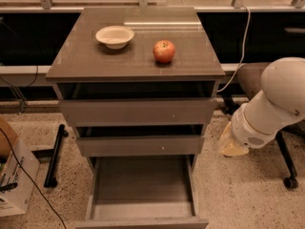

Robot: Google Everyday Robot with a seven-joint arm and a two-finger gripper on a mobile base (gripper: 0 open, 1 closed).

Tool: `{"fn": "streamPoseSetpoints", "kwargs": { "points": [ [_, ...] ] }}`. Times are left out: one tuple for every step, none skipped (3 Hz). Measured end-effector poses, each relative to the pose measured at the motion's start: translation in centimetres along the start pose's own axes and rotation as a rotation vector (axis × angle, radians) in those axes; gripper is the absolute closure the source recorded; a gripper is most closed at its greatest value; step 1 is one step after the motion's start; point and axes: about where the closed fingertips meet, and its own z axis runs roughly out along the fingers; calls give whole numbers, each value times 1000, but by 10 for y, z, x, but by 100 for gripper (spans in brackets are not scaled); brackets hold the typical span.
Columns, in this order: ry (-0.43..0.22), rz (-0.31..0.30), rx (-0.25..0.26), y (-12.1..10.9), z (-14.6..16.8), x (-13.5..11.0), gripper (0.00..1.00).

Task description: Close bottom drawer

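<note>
The bottom drawer (142, 185) of the grey-brown cabinet (86, 63) is pulled far out toward me. Its long shallow grey tray is empty and its flat front (143, 222) lies at the lower edge of the view. The middle drawer (140, 144) and the top drawer (138, 111) each stand slightly out, with dark gaps above them. My white arm (274, 104) hangs to the right of the cabinet. My gripper (233, 144) shows as a pale yellowish end at the arm's lower left, beside the cabinet's right side at middle-drawer height, apart from the bottom drawer.
A white bowl (115, 36) and a red apple (164, 51) sit on the cabinet top. A cardboard box (14, 175) and black cables lie on the floor at left. An office chair base (286, 166) stands behind my arm at right.
</note>
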Motion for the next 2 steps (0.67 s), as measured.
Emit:
{"fn": "streamPoseSetpoints", "kwargs": {
  "points": [
    [-57, 28, -39, 7, 36, -3, 100],
    [-92, 51, -71, 15, 66, -4, 100]
  ]
}}
